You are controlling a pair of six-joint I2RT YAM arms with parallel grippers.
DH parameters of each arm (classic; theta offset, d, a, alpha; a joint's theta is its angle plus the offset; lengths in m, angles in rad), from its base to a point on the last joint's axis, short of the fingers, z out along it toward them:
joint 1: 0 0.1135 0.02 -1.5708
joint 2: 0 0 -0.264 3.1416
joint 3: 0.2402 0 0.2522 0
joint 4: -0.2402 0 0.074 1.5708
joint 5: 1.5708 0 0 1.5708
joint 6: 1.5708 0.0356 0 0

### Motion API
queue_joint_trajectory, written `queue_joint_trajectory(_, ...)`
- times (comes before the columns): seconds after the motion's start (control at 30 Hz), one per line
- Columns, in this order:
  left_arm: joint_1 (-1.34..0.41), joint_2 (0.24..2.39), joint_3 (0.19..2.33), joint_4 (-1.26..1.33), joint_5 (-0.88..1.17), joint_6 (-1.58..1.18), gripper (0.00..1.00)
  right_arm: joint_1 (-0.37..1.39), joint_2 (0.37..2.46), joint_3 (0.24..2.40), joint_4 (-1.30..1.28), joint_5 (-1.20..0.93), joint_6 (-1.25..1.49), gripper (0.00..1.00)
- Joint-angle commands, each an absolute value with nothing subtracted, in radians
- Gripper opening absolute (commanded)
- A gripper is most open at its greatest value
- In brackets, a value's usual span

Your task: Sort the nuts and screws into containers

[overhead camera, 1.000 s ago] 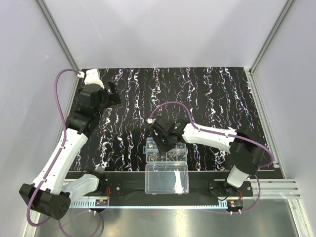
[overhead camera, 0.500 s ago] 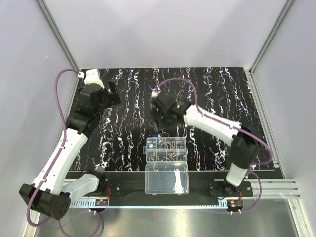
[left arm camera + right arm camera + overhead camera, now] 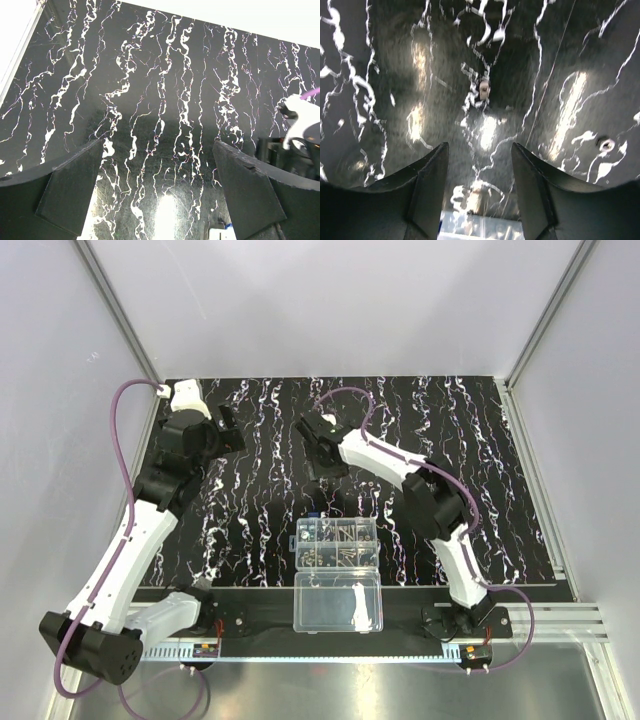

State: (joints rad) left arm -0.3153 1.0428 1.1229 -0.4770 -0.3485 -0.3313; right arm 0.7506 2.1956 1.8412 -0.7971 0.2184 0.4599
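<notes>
1. The right gripper (image 3: 479,187) hovers low over the black mat (image 3: 395,105) with its fingers spread wide and nothing between them.
2. Straight ahead of it sits a small round silvery piece with a dark centre, which looks like a nut (image 3: 484,89). It lies alone on the mat, beside a white streak.
3. A second nut (image 3: 606,145), ring-shaped and bright, lies off to the right, well apart from the first.
4. My read is that this is a pickup approach. To do it well, centre the nut between the fingertips, come straight down, touch the mat lightly and close slowly, because a piece this small and flat can skid or flip.
5. The white streaks and lamp glare hide small metal, so aim by the dark hole.
6. The compartments (image 3: 337,543) wait near the arm bases, with the clear lid (image 3: 338,602) lying open in front. The dark bits inside are too small to identify.
7. The left gripper (image 3: 160,200) is parked on the left, fingers apart and empty.
</notes>
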Motion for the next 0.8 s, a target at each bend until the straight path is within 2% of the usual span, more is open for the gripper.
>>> queue_joint_trajectory(0.0,-0.318,1.045,1.134,-0.434,-0.367,-0.314,0.99,0.744,2.238,1.937,-0.775,0.278,0.402,0.6)
queue_joint_trajectory(0.1,-0.318,1.043,1.134,-0.434,-0.371,-0.311,0.99,0.721,2.287,1.979,-0.808,0.273,0.402,0.59)
queue_joint_trajectory(0.2,-0.316,1.042,1.134,-0.434,-0.382,-0.308,0.99,0.704,2.306,1.97,-0.787,0.218,0.397,0.53)
queue_joint_trajectory(0.43,-0.318,1.052,1.134,-0.434,-0.379,-0.308,0.99,0.695,2.327,1.98,-0.776,0.199,0.387,0.48)
queue_joint_trajectory(0.77,-0.318,1.051,1.134,-0.434,-0.379,-0.307,0.99,0.696,2.349,1.997,-0.762,0.149,0.379,0.48)
